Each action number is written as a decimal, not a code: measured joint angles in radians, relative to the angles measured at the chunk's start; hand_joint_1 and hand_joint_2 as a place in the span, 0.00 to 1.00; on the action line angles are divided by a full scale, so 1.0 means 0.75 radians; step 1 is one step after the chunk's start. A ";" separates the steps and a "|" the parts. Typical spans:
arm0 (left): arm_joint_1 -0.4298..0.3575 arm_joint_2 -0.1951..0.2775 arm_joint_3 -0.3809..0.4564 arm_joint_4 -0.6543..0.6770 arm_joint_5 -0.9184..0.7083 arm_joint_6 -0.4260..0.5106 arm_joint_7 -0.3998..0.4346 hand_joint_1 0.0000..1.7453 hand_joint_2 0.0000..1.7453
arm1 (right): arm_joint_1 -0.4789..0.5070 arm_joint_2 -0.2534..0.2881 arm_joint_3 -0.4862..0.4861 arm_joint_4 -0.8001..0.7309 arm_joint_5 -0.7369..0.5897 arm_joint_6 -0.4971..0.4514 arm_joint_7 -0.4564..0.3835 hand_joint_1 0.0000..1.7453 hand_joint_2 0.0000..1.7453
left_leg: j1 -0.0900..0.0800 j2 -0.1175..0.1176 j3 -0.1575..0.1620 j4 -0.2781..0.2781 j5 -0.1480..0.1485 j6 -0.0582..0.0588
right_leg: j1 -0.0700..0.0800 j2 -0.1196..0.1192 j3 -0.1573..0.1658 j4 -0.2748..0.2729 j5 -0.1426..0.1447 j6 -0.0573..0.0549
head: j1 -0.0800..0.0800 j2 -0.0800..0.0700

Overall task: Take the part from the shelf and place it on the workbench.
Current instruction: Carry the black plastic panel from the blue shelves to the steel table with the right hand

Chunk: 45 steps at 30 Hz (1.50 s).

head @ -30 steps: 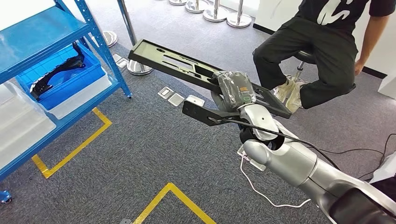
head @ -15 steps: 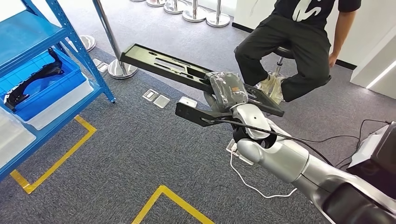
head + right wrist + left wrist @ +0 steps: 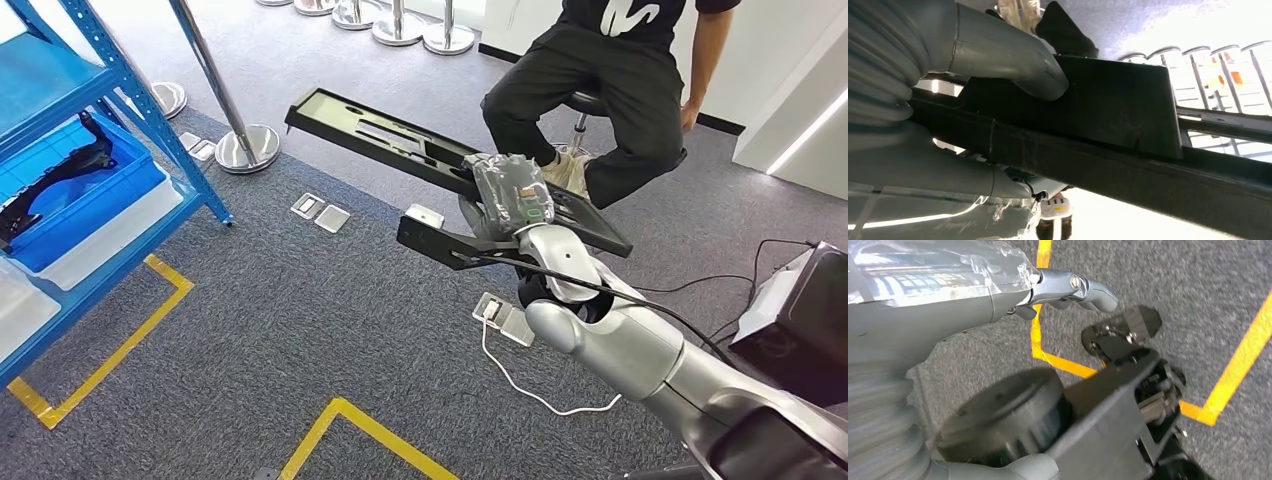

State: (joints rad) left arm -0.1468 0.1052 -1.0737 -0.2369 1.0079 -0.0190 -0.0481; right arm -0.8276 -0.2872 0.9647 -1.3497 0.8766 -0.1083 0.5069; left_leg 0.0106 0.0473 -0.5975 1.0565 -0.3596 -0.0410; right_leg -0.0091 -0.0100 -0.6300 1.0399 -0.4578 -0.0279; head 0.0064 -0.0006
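A long black moulded part point(image 3: 372, 131) is held in the air over the carpet by my right hand point(image 3: 511, 189), which grips it near its middle. The part reaches out to the upper left of the head view. In the right wrist view the thick grey thumb point(image 3: 1013, 65) presses on the black part point(image 3: 1118, 105), whose long edge crosses the picture. My left hand point(image 3: 1068, 286) hangs above the grey carpet with its fingers loosely apart and nothing in them.
A blue shelf point(image 3: 160, 125) stands at the left, with a blue bin point(image 3: 95, 195) holding another black part point(image 3: 55, 172). A person point(image 3: 600, 90) sits on a stool behind the part. A stanchion base point(image 3: 245, 146), yellow floor tape point(image 3: 110, 355), a white cable point(image 3: 530, 392) and a black box point(image 3: 800, 310) are nearby.
The camera has turned to the right, so the shelf has slid toward the left edge and a black box has come in at the right. The part stays in my right hand.
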 joint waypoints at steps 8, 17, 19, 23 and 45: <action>0.008 0.000 0.002 0.000 0.000 -0.012 -0.006 0.00 1.00 | -0.005 0.008 0.010 0.013 -0.002 0.000 -0.006 1.00 1.00 | -0.001 -0.064 -0.090 0.214 -0.057 0.006 | 0.008 0.069 0.002 -0.003 0.007 -0.021 | -0.056 0.000; 0.008 -0.002 0.004 0.002 -0.001 -0.013 -0.006 0.00 1.00 | -0.017 0.012 0.011 0.028 -0.008 -0.002 -0.008 1.00 1.00 | 0.004 -0.079 0.015 -0.065 0.045 0.051 | 0.003 0.062 -0.061 0.095 -0.048 0.032 | -0.041 0.000; 0.009 -0.001 0.004 0.003 -0.001 -0.013 -0.005 0.00 1.00 | -0.017 0.014 0.012 0.031 -0.009 -0.003 -0.009 1.00 1.00 | 0.002 -0.061 0.014 -0.067 0.047 0.055 | -0.002 0.034 -0.136 0.260 -0.125 0.044 | -0.022 0.000; 0.009 -0.002 0.004 0.003 -0.001 -0.013 -0.004 0.00 1.00 | -0.013 0.015 0.013 0.040 -0.011 -0.004 -0.010 1.00 1.00 | 0.006 -0.027 0.013 -0.055 0.039 0.046 | -0.011 0.013 -0.113 0.232 -0.064 0.054 | 0.004 0.000; 0.008 0.000 0.004 0.007 -0.002 -0.012 -0.002 0.00 1.00 | -0.017 0.025 0.012 0.048 -0.011 -0.008 -0.011 1.00 1.00 | -0.006 -0.097 0.010 -0.043 0.032 0.043 | 0.003 0.106 -0.017 -0.001 0.020 0.014 | -0.061 0.000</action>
State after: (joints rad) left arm -0.1411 0.1054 -1.0708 -0.2319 1.0060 -0.0279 -0.0496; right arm -0.8400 -0.2683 0.9735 -1.3135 0.8682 -0.1143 0.4986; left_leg 0.0062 -0.0257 -0.5897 1.0242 -0.3358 -0.0084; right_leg -0.0069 0.0697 -0.6431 1.0393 -0.4431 -0.0170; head -0.0396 -0.0004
